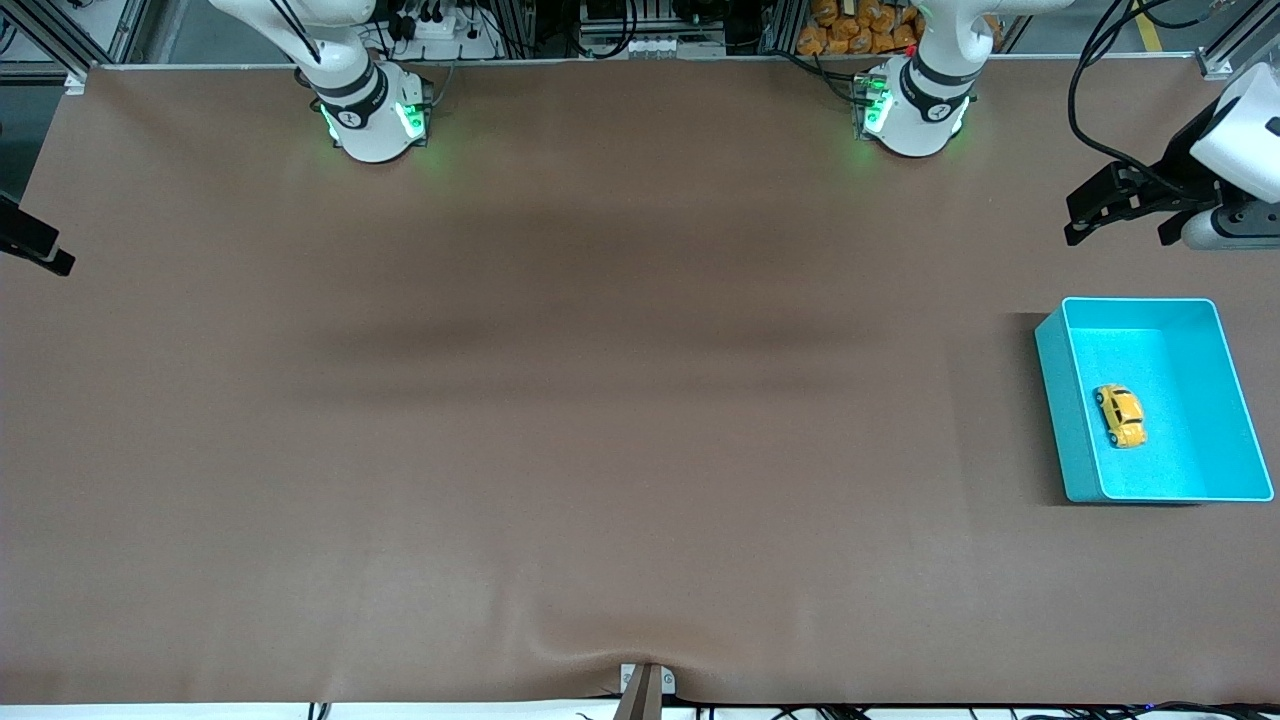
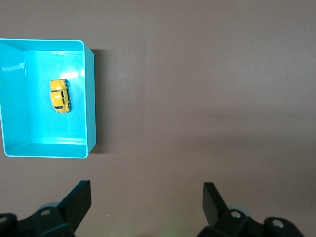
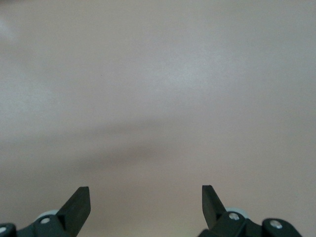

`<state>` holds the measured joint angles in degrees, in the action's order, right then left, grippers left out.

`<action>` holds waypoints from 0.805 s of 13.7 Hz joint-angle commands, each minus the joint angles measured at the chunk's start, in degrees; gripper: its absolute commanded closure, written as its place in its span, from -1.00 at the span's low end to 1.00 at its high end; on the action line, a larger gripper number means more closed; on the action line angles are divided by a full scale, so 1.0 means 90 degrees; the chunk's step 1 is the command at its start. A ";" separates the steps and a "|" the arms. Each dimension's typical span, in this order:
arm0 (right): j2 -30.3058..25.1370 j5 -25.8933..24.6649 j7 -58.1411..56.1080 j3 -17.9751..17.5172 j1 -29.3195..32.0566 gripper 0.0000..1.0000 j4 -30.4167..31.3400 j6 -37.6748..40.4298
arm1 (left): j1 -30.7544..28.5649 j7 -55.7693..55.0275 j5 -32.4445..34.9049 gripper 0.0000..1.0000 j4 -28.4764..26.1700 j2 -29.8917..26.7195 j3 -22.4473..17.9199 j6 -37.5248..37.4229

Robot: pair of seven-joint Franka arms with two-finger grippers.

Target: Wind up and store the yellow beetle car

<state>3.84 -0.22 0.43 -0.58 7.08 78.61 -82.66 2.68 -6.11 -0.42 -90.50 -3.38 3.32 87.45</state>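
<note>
Both sets of jaws stand fully apart and hold nothing. The left gripper (image 2: 147, 200) hangs over bare brown surface (image 1: 600, 400) at the left arm's end, between the left arm's base and the turquoise bin (image 2: 90, 98); in its wrist view the two dark fingers frame empty cloth, with the bin well apart from them. The right gripper (image 3: 145, 200) hangs over bare surface at the right arm's end, with nothing under or near it; that arm waits.

The yellow beetle car (image 1: 1120, 415) lies inside the bin, on its floor, near the wall that faces the middle of the surface and roughly midway along it, not touching the wall as far as the views show. The bin (image 1: 1060, 400) sits close to the edge of the surface at the left arm's end, nearer to the front camera than the left arm's base.

As things lie, the car is in its store and neither arm is engaged, so this reads as either the very start, with the car yet to be lifted out and wound, or the task's end; the frames do not settle which. If it is the start, the left arm is the better placed: it would need to move over the bin, come down inside the walls, and close across the car's narrow body without catching the wall beside it.
</note>
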 commanded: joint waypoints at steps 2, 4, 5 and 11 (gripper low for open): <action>-0.0065 -0.0053 -0.0087 -0.0062 0.0102 -1.00 0.0026 0.0034 | -0.0015 -0.0034 -0.0130 -1.00 0.0017 -0.0093 -0.0037 -0.0205; -0.0065 -0.0034 -0.0077 -0.0062 0.0102 -1.00 0.0026 0.0034 | -0.0025 0.0015 -0.0130 -1.00 0.0007 -0.0093 -0.0037 -0.0351; -0.0065 -0.0053 -0.0077 -0.0062 0.0093 -1.00 0.0016 0.0034 | -0.0025 0.0015 -0.0130 -1.00 0.0007 -0.0103 -0.0056 -0.0390; -0.0055 -0.0063 -0.0087 -0.0062 0.0083 -1.00 0.0016 0.0025 | -0.0025 0.0025 -0.0110 -1.00 -0.0003 -0.0093 -0.0076 -0.0391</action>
<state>3.84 -0.22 0.43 -0.58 7.11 78.61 -82.66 2.62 -6.15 -0.42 -90.50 -3.39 2.86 84.86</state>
